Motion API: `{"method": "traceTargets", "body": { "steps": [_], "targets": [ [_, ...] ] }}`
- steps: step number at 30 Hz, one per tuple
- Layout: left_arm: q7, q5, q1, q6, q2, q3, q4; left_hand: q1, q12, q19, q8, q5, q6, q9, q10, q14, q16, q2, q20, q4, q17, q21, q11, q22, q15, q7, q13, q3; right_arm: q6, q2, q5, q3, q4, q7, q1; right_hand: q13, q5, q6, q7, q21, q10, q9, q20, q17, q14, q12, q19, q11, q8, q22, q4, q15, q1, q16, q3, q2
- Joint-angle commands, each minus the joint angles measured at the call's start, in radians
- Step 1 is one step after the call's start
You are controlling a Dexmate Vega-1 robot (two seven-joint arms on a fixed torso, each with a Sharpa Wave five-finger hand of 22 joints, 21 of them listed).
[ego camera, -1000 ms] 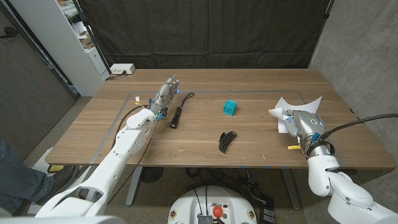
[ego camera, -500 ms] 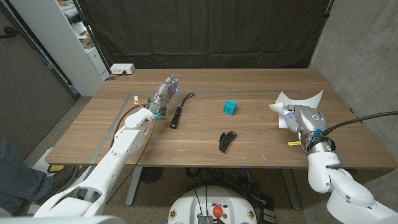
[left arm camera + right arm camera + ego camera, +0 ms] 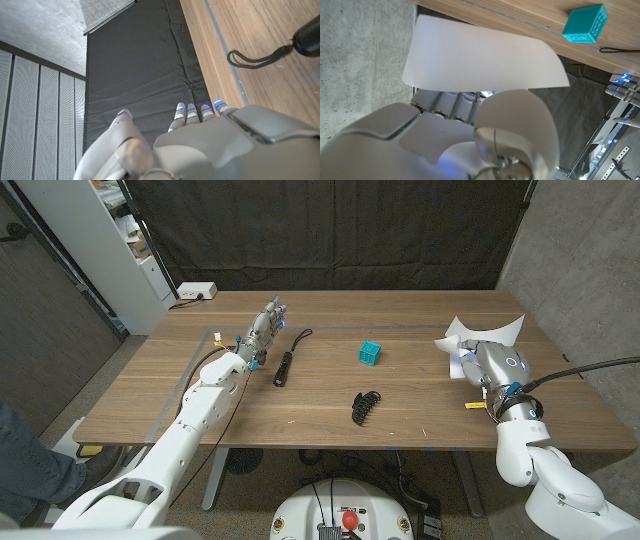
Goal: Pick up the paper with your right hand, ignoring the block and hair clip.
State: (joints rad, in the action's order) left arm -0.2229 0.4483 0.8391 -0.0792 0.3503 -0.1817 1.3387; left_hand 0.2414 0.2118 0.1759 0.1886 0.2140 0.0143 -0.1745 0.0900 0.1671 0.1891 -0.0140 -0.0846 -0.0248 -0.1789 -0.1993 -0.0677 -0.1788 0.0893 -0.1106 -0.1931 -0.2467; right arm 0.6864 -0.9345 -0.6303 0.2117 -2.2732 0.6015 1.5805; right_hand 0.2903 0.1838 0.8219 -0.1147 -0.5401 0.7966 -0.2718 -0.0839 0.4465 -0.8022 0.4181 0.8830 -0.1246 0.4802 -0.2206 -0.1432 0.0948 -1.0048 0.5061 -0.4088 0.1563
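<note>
Right robot hand (image 3: 488, 368) grasping blank white paper (image 3: 478, 332) (no writing), left robot hand (image 3: 266, 328) released

A black flashlight (image 3: 284, 368) with a wrist cord is lying on the desk (image 3: 320, 420); a white power strip (image 3: 196, 291) is sitting at the far-left corner.

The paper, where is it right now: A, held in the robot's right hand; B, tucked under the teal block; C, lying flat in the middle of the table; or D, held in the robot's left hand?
A: the white paper sticks up from the right hand near the table's right side, and the right wrist view shows the sheet curving out above that hand's fingers.
</note>
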Motion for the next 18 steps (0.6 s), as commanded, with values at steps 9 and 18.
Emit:
{"method": "traceTargets", "body": {
  "steps": [9,18],
  "targets": [
    [-0.004,0.002,-0.003,-0.012,-0.002,0.002,-0.012,0.005,-0.001,0.069,0.002,-0.004,0.007,-0.006,0.001,0.011,0.0,0.011,-0.007,0.003,-0.004,-0.001,0.006,-0.005,0.001,0.001,-0.001,0.0,-0.031,0.034,-0.083,-0.061,-0.038,-0.041,0.019,0.007,-0.005,0.009,-0.013,-0.017,0.001,0.0,0.001,0.007,-0.008,-0.002,-0.005,-0.001,0.01,-0.004,0.005,0.077,-0.009,-0.005,-0.001,0.003],
    [-0.003,0.004,0.0,-0.012,0.0,0.005,-0.008,0.005,-0.001,0.069,0.002,-0.004,0.008,-0.006,0.001,0.012,0.0,0.011,-0.007,0.004,-0.004,-0.001,0.006,-0.005,0.001,-0.001,-0.001,0.001,-0.067,0.059,-0.099,-0.098,-0.039,-0.046,0.03,0.007,-0.005,0.008,-0.013,-0.024,0.0,0.0,0.001,0.013,-0.008,-0.004,-0.004,0.002,0.011,-0.004,0.006,0.08,-0.01,-0.007,0.0,0.004]
  ]
}}
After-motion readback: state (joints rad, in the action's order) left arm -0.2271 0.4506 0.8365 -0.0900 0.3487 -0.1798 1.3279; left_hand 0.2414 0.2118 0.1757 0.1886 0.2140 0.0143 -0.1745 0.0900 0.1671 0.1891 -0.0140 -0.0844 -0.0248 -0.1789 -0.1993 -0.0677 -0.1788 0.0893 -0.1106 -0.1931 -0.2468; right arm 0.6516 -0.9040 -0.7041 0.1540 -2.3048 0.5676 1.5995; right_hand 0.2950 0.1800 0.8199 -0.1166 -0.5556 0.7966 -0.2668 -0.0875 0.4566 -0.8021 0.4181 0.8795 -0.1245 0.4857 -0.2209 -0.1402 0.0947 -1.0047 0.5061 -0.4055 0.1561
